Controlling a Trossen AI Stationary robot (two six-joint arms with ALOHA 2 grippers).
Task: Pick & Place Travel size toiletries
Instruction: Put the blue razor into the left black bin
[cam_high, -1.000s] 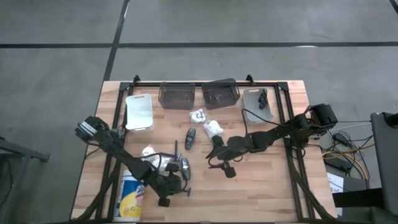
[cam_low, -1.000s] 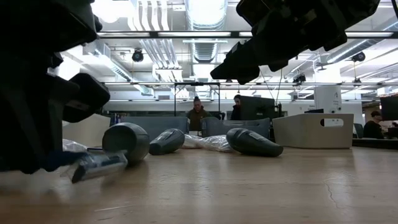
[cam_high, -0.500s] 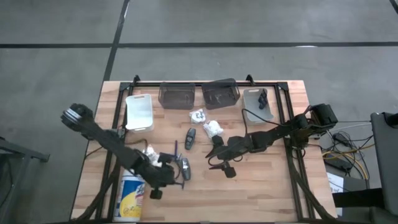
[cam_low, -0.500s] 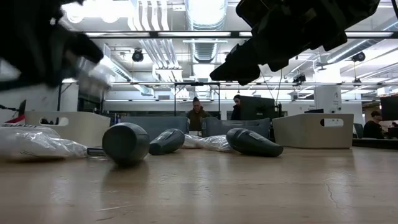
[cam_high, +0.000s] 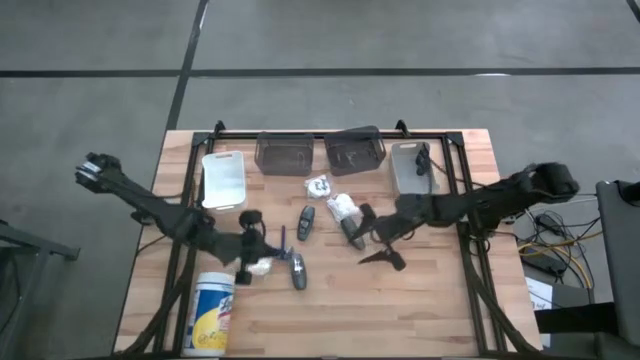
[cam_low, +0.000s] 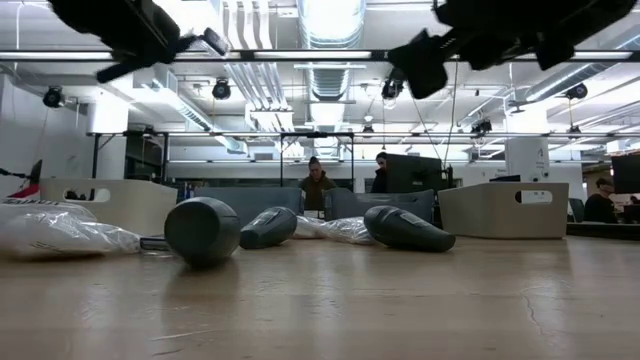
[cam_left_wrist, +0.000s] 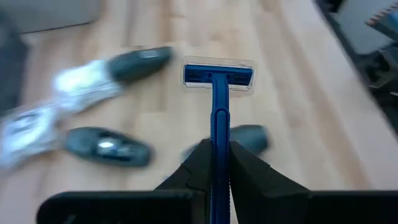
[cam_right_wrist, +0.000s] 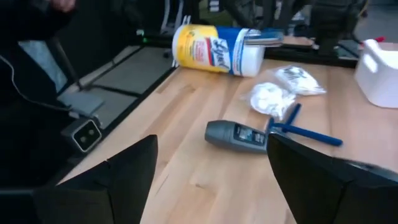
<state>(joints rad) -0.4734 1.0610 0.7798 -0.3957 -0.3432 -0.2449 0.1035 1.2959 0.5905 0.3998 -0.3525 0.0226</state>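
Observation:
My left gripper (cam_high: 258, 250) hangs above the table's near-left part, shut on a blue razor (cam_left_wrist: 217, 73), one of the thin blue sticks. Below it lie dark grey tubes (cam_high: 297, 270) (cam_high: 306, 220) (cam_high: 352, 230), white packets (cam_high: 258, 265) (cam_high: 342, 207) (cam_high: 318, 185) and another blue stick (cam_high: 283, 238), all flat on the wood. My right gripper (cam_high: 376, 238) is open in the air right of the middle, with nothing between its fingers (cam_right_wrist: 134, 168). My left gripper pinches the razor's blue handle (cam_left_wrist: 219, 155) between its two fingers, which lie along the handle. The razor sticks out ahead of the fingers, head (cam_low: 215, 42) foremost, lifted clear of the table.
A white canister (cam_high: 212, 310) lies on its side at the near left. Along the far edge stand a white bin (cam_high: 223, 180), two clear dark bins (cam_high: 284, 153) (cam_high: 355, 148) and a grey bin (cam_high: 413, 165). People sit in the room beyond the table.
My left gripper has risen from the tabletop near the front edge and gone toward the far edge, lifting the blue razor clear of the wood. My right gripper has drawn back toward the table's right edge and opened wider, uncovering a grey tube.

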